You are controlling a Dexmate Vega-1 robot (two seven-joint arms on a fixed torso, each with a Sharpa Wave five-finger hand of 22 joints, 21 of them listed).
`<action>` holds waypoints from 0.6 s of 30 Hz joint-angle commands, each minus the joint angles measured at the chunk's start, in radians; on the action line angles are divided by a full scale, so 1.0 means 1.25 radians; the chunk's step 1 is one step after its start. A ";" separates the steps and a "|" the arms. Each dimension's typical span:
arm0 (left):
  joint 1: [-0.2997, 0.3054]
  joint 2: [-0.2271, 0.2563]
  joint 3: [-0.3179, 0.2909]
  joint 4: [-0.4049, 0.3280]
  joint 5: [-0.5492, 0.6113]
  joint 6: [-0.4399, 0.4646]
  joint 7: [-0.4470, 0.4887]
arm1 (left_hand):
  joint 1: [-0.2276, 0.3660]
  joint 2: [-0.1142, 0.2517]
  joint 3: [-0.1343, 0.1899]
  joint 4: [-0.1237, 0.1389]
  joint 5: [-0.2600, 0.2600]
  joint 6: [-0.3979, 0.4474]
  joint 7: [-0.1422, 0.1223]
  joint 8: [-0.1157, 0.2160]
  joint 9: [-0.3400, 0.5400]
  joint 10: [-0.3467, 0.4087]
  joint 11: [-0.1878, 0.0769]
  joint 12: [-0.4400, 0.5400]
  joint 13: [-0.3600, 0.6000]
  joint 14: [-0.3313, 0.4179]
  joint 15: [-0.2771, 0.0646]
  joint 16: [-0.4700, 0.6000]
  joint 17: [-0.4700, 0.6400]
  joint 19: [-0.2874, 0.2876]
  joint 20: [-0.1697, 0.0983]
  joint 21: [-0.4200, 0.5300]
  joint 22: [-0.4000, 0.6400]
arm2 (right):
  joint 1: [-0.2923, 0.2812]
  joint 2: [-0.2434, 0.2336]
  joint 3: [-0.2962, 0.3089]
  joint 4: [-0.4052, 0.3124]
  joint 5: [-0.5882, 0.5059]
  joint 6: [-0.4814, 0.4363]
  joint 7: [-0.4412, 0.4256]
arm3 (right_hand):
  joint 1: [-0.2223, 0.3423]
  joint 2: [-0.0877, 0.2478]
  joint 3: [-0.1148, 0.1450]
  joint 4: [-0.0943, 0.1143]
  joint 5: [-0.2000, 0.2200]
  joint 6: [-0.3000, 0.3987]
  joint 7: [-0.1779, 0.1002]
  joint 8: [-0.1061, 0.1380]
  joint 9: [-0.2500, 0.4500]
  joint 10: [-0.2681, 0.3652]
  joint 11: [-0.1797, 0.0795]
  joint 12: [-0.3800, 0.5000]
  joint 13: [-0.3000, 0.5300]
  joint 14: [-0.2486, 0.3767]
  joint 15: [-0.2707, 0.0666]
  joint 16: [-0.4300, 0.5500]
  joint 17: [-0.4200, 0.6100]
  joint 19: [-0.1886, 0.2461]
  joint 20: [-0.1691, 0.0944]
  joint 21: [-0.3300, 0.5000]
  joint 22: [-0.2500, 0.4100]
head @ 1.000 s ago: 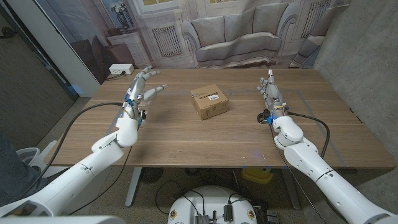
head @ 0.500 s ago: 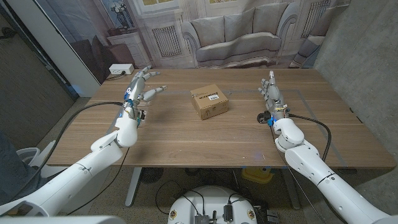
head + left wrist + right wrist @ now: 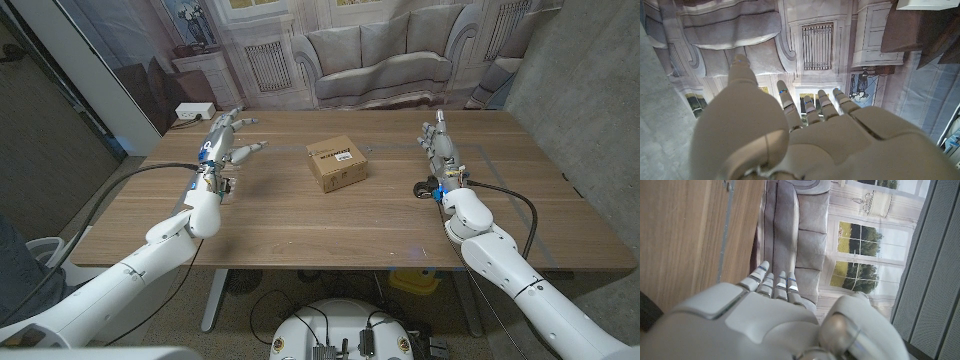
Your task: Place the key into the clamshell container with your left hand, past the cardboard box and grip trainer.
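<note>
Before you lies the wooden table (image 3: 300, 215), with the cardboard box (image 3: 337, 163) at its far middle, your left hand (image 3: 226, 140) far left with fingers spread and apparently holding nothing, and your right hand (image 3: 441, 148) far right, fingers straight, likewise empty.

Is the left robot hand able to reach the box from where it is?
Probably yes. The left robot hand is open, and only bare table lies between it and the box, with nothing in the way.
</note>
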 commanded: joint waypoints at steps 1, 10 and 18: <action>-0.015 0.008 0.029 -0.012 0.037 0.061 -0.011 | 0.008 0.000 -0.003 0.003 -0.003 0.005 -0.007 -0.005 0.004 -0.003 -0.014 0.001 0.004 -0.006 -0.065 -0.001 0.001 -0.008 0.006 -0.001 0.002 | -0.022 -0.023 0.031 -0.034 0.015 -0.005 -0.001 | -0.004 0.001 -0.006 0.000 0.002 0.010 0.000 0.004 0.003 0.004 0.001 0.006 0.004 0.005 0.001 0.005 0.004 0.005 -0.004 -0.001 0.004; -0.036 0.025 0.063 -0.017 0.082 0.109 -0.038 | 0.012 0.001 -0.004 0.005 -0.005 0.010 -0.007 -0.008 0.004 -0.007 -0.022 0.001 0.004 -0.010 -0.067 0.001 0.001 -0.009 0.008 0.000 0.002 | -0.059 -0.046 0.067 -0.081 0.020 -0.027 -0.031 | -0.007 0.000 -0.009 0.001 0.002 0.011 0.000 0.004 0.003 0.005 0.002 0.007 0.004 0.006 0.001 0.005 0.005 0.006 -0.003 -0.004 0.004; -0.066 0.032 0.094 0.002 0.107 0.114 -0.061 | 0.015 0.000 -0.005 0.006 -0.006 0.017 -0.007 -0.010 0.004 -0.006 -0.033 0.003 0.004 -0.011 -0.066 0.003 0.001 -0.008 0.007 0.001 0.002 | -0.072 -0.052 0.080 -0.096 0.023 -0.042 -0.043 | -0.009 -0.001 -0.010 0.001 0.002 0.012 0.001 0.004 0.003 0.005 0.002 0.007 0.004 0.007 0.000 0.005 0.005 0.007 -0.003 -0.006 0.004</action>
